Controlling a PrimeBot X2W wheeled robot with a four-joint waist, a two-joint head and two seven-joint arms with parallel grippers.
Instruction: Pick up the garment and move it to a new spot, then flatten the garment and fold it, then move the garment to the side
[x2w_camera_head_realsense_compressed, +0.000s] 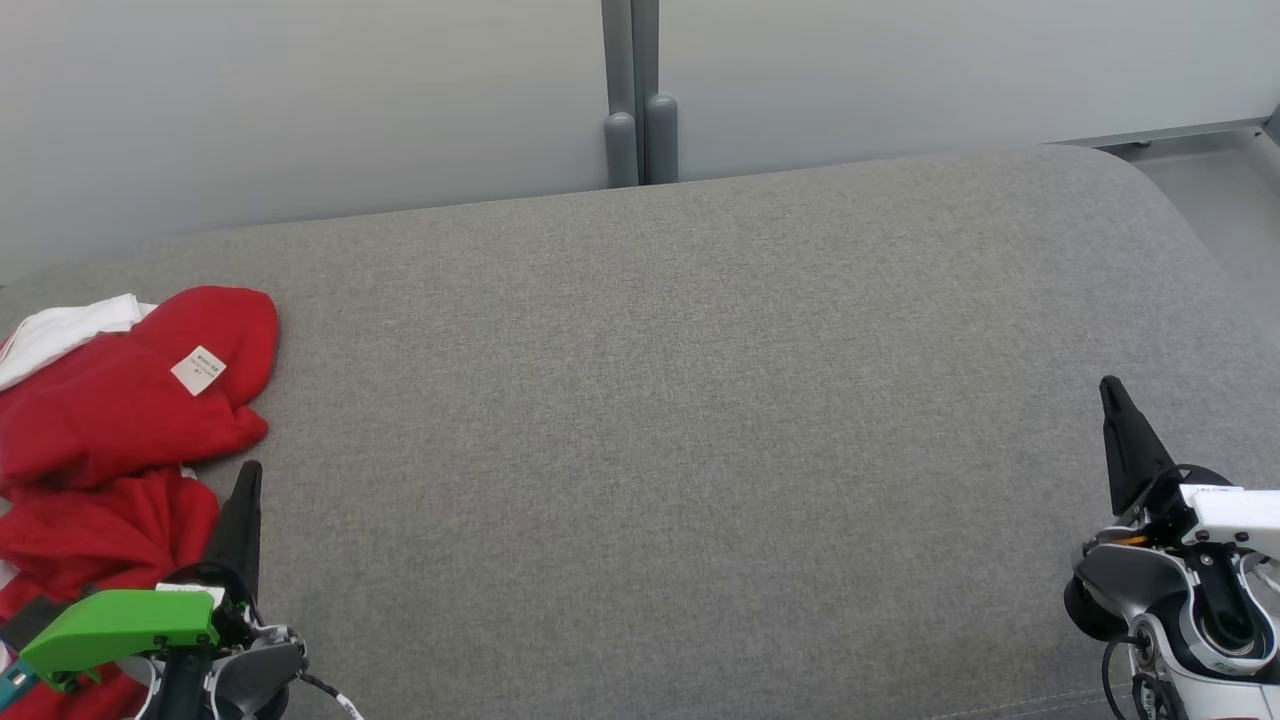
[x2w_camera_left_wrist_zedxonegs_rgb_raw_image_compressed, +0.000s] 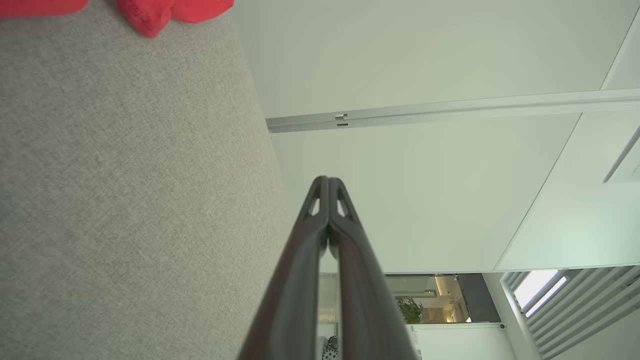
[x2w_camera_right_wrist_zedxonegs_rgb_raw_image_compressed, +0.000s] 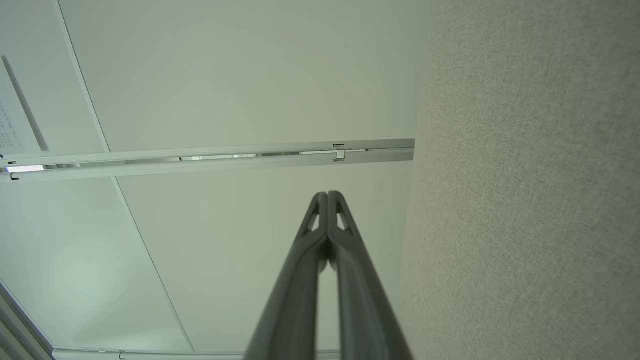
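Garment (x2w_camera_head_realsense_compressed: 110, 420) lying bunched at couch (x2w_camera_head_realsense_compressed: 700, 400) L edge, just L of L jaws; R jaws sitting well apart. Both closed, empty.

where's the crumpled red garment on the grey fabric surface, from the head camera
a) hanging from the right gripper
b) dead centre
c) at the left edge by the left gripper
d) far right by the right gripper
c: the crumpled red garment lies bunched at the left edge of the grey fabric surface, close beside the shut left gripper, while the right gripper sits far to the right, shut and empty.
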